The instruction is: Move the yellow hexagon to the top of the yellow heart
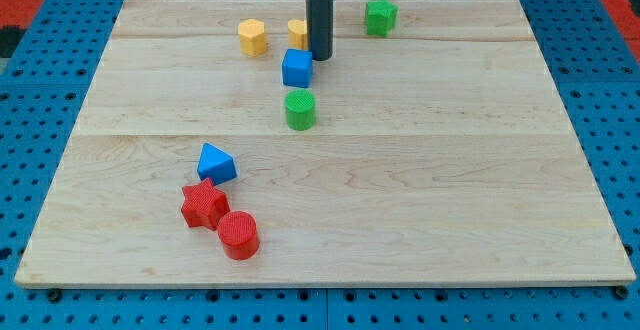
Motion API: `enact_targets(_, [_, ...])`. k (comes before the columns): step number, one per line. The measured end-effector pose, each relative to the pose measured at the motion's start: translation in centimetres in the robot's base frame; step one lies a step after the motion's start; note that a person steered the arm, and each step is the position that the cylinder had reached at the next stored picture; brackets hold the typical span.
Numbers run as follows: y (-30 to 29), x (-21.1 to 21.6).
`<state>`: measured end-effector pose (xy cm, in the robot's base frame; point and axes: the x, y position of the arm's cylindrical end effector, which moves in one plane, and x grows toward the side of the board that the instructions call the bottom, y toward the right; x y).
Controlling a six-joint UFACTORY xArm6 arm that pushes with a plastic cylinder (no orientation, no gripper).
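Camera view: there is no pincer, only a rod, so no grasp state applies. My tip (319, 58) rests on the wooden surface (420, 190), touching the blue cube (297, 68) at its upper right. The yellow hexagon (253, 37) sits up-left of the cube. Another yellow block (297, 33), shape unclear, is half hidden behind the rod, above the cube. A green cylinder (300, 110) sits just below the cube.

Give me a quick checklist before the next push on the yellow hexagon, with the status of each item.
1. Yellow hexagon in plain view: ok.
2. Yellow heart in plain view: not ok, the rod hides its right part, so its shape cannot be confirmed.
3. My tip located: ok, just right of the heart, above the blue cube.
4. Tip placed against the hexagon: not ok, the heart lies between them.
5. Hexagon already above the heart: not ok, it sits to the view's left.
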<state>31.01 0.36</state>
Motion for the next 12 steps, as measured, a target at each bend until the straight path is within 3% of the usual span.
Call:
enact_targets(6, [-9.3,0.0])
enact_targets(8, [-9.9,-4.4])
enact_targets(9, [-16.0,-4.6])
enact_targets(10, [-16.8,-6.6])
enact_targets(12, [-12.7,-7.9])
